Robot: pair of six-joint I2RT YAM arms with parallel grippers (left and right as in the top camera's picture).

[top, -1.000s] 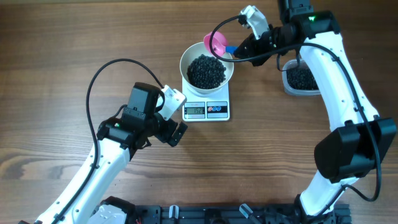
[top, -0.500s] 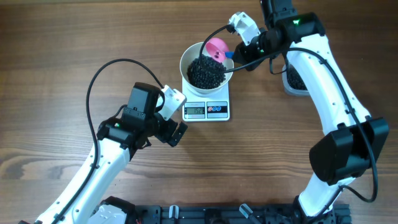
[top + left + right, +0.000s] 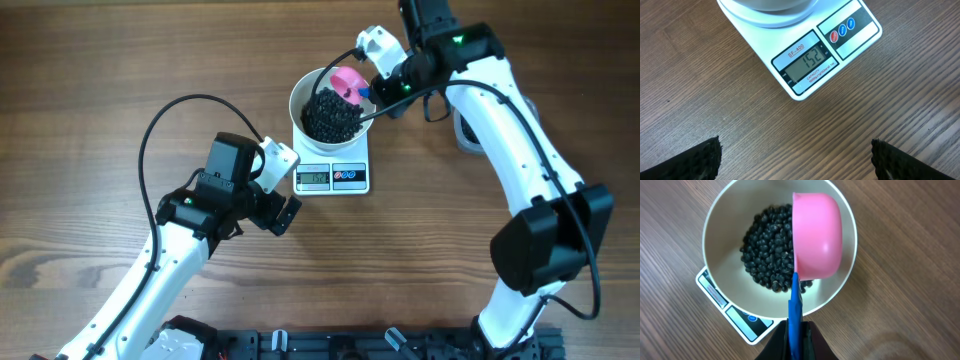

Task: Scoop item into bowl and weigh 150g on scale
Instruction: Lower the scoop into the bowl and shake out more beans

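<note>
The white bowl point(image 3: 300, 92) point(image 3: 720, 240) stands on the white scale point(image 3: 350, 178) point(image 3: 805, 65) point(image 3: 747, 325) and holds a heap of the black bean-like item point(image 3: 328, 115) point(image 3: 767, 247). The scale's display point(image 3: 807, 61) reads 152. My right gripper point(image 3: 378, 88) point(image 3: 796, 339) is shut on the blue handle point(image 3: 795, 305) of a pink scoop point(image 3: 347, 82) point(image 3: 817, 235), which is tipped on its side over the bowl's right half. My left gripper point(image 3: 283, 210) point(image 3: 795, 160) stands open over bare table just in front of the scale, nothing between its fingers.
A clear tub point(image 3: 465, 135) sits right of the scale, mostly hidden behind my right arm. Wooden table surface point(image 3: 100, 80) lies all round. The left arm's black cable point(image 3: 160, 115) loops up over the table's left half.
My right gripper has lowered the pink scoop a little over the bowl and tipped it. The left arm has not moved.
</note>
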